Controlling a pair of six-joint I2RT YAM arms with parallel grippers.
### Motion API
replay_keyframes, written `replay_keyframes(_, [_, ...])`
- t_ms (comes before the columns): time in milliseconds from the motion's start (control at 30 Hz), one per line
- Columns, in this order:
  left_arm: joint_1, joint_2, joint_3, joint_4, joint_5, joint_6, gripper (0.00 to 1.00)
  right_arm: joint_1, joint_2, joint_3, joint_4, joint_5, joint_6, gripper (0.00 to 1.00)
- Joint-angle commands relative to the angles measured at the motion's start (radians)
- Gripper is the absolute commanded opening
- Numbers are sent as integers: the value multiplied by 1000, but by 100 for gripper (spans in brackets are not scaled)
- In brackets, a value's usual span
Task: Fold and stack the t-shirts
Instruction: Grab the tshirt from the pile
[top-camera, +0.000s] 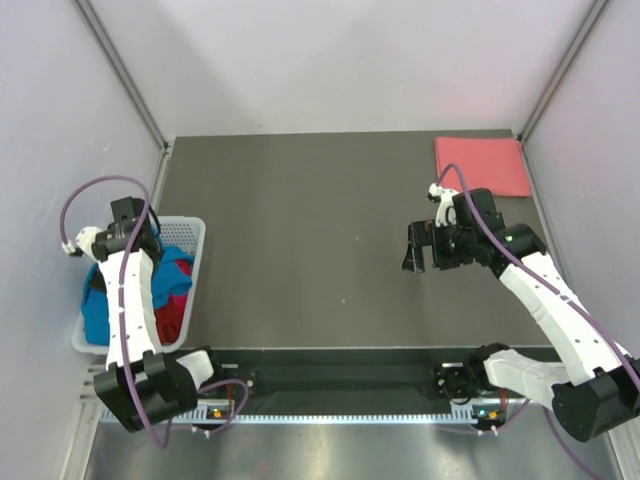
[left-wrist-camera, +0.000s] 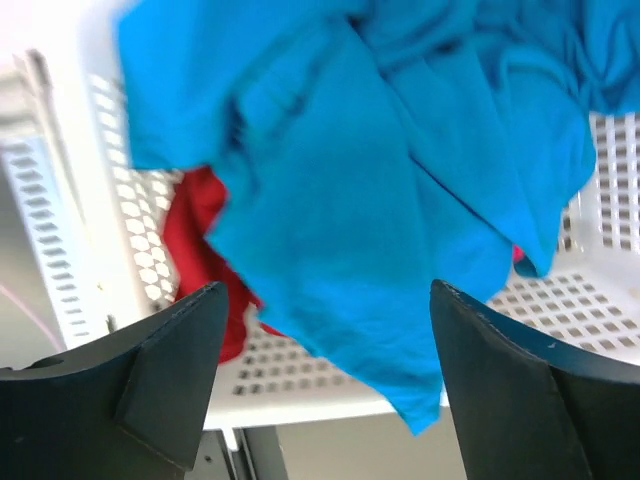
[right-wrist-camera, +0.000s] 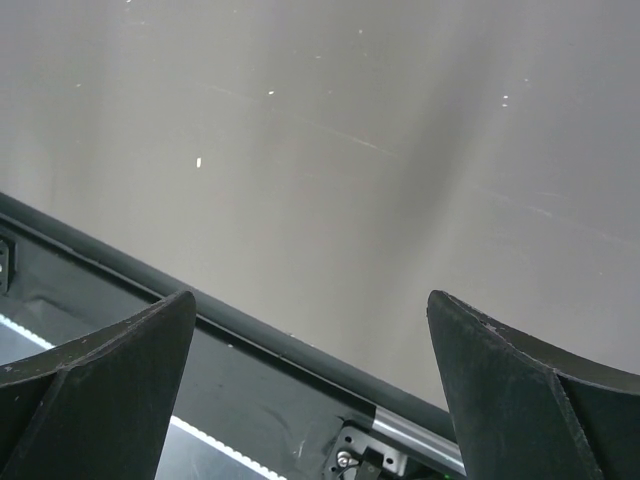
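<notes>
Jaws both wide, empty | left wrist: blue t-shirt over red t-shirt | top alone: folded pink t-shirt

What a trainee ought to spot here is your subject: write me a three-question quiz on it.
1. True or false: the folded salmon pink cloth t-shirt lies at the dark table's near left corner.
2. Fill in: topmost in the white lattice plastic basket lies the bright ____ cloth t-shirt.
3. The open right tool hangs over: A the basket; B bare table; C the pink t-shirt.
Key: 1 false; 2 blue; 3 B.
</notes>
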Motion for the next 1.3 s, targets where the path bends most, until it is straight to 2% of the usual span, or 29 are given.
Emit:
replay_keyframes(0, [8, -58, -5, -34, -127, 14, 87, -9, -16, 43, 2, -39, -9, 100])
replay_keyframes(267, [6, -23, -39, 224, -101, 386, 89, -5, -10, 55, -18, -65, -19, 100])
replay_keyframes(333, [8, 21, -37, 258, -130, 413, 89, 0, -6, 61, -26, -61, -25, 100])
replay_keyframes(500, [34, 57, -75, 357, -86, 454, 89, 21, 0, 72, -31, -45, -39, 99])
replay_keyframes(600, [61, 57, -132, 387, -55, 451, 85, 24, 6, 75, -31, -48, -45, 99])
replay_keyframes(867, [92, 40, -178, 425, 6, 430, 56, 26, 13, 67, -25, -52, -45, 100])
replay_keyframes(933, [92, 45, -163, 417, 8, 424, 44, 27, 12, 64, -25, -52, -43, 100])
replay_keyframes(967, [94, 45, -142, 395, -1, 415, 37, 26, 13, 64, -22, -50, -45, 100])
replay_keyframes(1000, [92, 45, -128, 373, -13, 401, 22, 26, 15, 61, -23, -52, -43, 100])
replay_keyframes(1033, [92, 46, -112, 355, -48, 369, 0, 26, 17, 59, -23, -53, -40, 100])
replay_keyframes(1267, [92, 57, 98, 186, -106, 258, 0, 26, 38, 56, -15, -67, -31, 100])
